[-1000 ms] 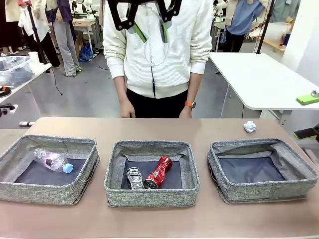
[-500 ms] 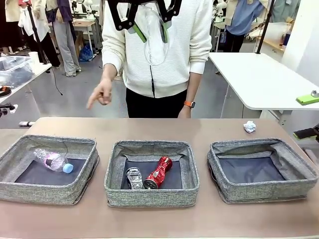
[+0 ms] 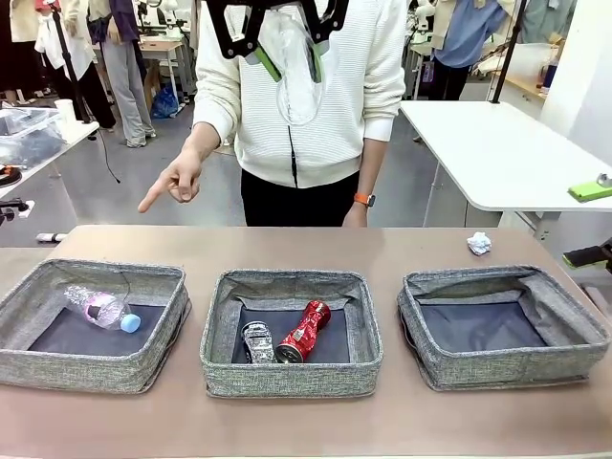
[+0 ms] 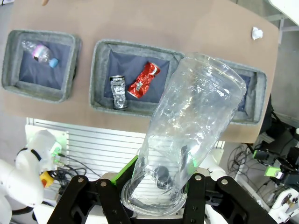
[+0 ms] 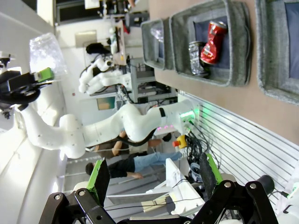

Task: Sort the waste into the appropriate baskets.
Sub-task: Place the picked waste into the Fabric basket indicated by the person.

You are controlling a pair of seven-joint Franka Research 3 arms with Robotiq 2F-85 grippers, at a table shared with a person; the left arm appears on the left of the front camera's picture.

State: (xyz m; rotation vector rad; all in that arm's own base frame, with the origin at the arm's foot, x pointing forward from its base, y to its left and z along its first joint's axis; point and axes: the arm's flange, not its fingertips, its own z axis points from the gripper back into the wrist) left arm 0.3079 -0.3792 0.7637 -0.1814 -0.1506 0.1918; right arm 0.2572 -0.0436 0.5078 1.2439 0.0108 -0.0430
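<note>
Left tool (image 4: 159,186): grips crumpled plastic container (image 4: 191,130)
Right tool (image 5: 152,179): spread wide, empty
Desk (image 3: 287,244): brown, three baskets (image 3: 287,382) abreast
Beyond: person's hand (image 3: 177,182) pointing

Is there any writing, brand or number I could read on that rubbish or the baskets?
No text is legible.
Red soda can: print too small and crumpled to read.
Bottle with blue cap: pinkish label, blurred.
Crushed black-silver can: markings unreadable.
Baskets: plain grey fabric, no labels seen.
</note>
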